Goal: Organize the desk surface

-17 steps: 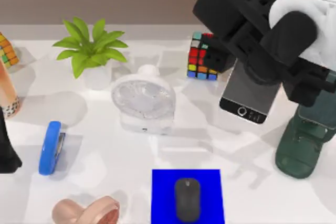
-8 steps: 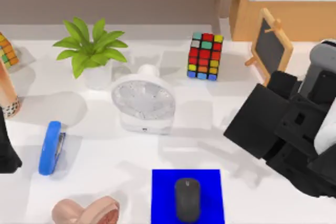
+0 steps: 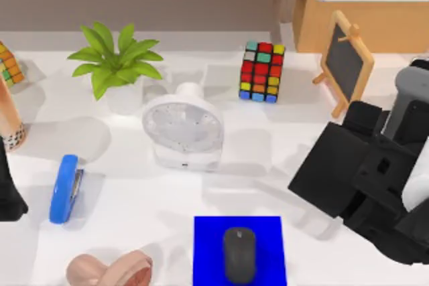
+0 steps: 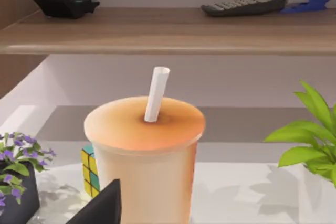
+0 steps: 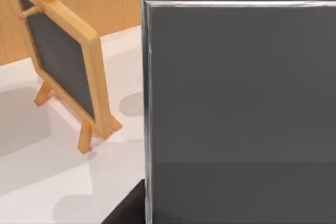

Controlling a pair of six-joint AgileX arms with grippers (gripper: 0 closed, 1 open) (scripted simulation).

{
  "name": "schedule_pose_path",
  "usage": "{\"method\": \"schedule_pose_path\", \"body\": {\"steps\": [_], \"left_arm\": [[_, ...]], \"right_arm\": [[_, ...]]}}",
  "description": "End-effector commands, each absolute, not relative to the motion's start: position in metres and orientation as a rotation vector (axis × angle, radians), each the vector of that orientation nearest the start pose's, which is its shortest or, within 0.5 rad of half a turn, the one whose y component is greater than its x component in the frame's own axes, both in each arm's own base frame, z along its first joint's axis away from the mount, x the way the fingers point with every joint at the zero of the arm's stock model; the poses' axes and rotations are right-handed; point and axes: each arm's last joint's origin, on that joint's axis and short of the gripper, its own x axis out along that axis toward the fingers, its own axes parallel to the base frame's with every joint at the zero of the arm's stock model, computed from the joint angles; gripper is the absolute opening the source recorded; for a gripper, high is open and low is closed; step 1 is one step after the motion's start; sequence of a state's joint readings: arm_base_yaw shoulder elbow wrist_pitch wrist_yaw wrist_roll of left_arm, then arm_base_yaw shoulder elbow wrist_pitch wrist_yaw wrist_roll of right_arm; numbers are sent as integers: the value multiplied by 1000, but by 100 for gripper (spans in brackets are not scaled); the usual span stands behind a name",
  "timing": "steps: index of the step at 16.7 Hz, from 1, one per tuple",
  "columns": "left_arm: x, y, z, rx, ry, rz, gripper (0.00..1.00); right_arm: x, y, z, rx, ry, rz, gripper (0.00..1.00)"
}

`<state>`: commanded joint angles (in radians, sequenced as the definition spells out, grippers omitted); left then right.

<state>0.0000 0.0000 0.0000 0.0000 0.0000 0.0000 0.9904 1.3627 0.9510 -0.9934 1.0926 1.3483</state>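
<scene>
Both arms flank the desk surface.

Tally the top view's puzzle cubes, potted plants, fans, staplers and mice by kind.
Puzzle cubes: 2
Potted plants: 1
Fans: 1
Staplers: 1
Mice: 1
Total: 6

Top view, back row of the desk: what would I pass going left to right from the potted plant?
Potted plant → colour cube → small wooden-framed chalkboard.
</scene>
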Motion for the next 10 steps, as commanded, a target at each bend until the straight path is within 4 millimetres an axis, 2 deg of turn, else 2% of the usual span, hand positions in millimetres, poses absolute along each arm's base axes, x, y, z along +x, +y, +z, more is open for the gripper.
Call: {"method": "schedule_pose_path", "body": {"steps": [6,10], "left_arm": [[106,-1,160,0,0,0,100],[106,-1,160,0,0,0,100]], "right_arm": [[133,175,246,61,498,-345,0],[139,170,258,167,448,-317,0]]}}
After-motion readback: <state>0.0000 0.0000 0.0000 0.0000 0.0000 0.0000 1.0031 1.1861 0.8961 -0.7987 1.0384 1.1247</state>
